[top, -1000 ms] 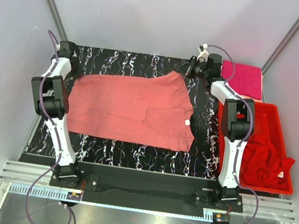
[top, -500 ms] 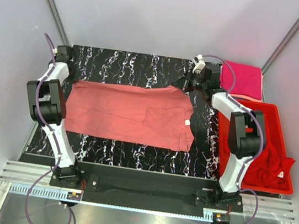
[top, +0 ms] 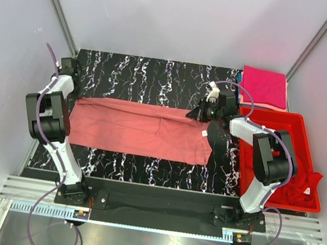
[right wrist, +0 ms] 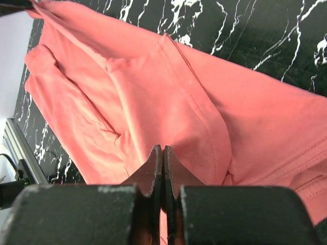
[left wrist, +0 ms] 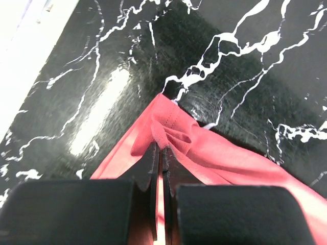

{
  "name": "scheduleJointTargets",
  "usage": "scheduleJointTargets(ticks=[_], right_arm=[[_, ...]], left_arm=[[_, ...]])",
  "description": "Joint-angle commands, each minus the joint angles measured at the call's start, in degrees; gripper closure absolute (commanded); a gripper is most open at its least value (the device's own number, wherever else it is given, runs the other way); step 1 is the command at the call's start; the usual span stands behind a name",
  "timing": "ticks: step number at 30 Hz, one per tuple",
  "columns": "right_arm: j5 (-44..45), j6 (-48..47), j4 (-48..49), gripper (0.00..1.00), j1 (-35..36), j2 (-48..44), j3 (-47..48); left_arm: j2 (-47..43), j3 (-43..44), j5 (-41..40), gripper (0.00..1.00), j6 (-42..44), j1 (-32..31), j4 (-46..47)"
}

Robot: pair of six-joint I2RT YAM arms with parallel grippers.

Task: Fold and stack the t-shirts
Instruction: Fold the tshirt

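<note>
A salmon-pink t-shirt (top: 138, 130) lies as a long band across the black marble table (top: 158, 76). My left gripper (top: 74, 98) is shut on its far-left corner; the left wrist view shows that gripper (left wrist: 161, 149) pinching a bunched tip of the t-shirt (left wrist: 230, 163). At the far-right edge my right gripper (top: 193, 114) is shut on the cloth too, and in the right wrist view its tips (right wrist: 162, 149) bite into the t-shirt (right wrist: 179, 92). A folded magenta t-shirt (top: 265, 85) rests at the back right. A crumpled red t-shirt (top: 295, 180) lies in the bin.
The rigid red plastic bin (top: 295, 118) stands along the table's right side, close to my right arm. A paler pink folded edge (top: 269, 106) shows under the magenta tee. White walls close in on three sides. Bare marble shows behind the salmon shirt.
Both grippers have drawn the shirt's far edge toward the near side, so the spread shirt has narrowed to a band. The right arm swung from the back corner toward the table's middle.
</note>
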Motion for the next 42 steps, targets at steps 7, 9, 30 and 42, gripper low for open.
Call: scheduleJointTargets(ticks=[7, 9, 30, 42], right_arm=[[3.37, -1.47, 1.91, 1.0, 1.15, -6.41, -2.96], [4.07, -1.56, 2.0, 1.0, 1.33, -7.46, -4.02], [3.98, -0.41, -10.11, 0.55, 6.34, -4.41, 0.09], [11.8, -8.76, -24.89, 0.46, 6.87, 8.8, 14.52]], left_arm=[[-8.91, -3.87, -6.3, 1.0, -1.98, 0.42, 4.06], [-10.23, -5.8, -7.52, 1.0, -2.51, 0.42, 4.07], [-13.33, -7.49, 6.43, 0.39, -4.62, 0.33, 0.83], [-3.38, -2.38, 0.91, 0.39, -5.41, 0.51, -8.41]])
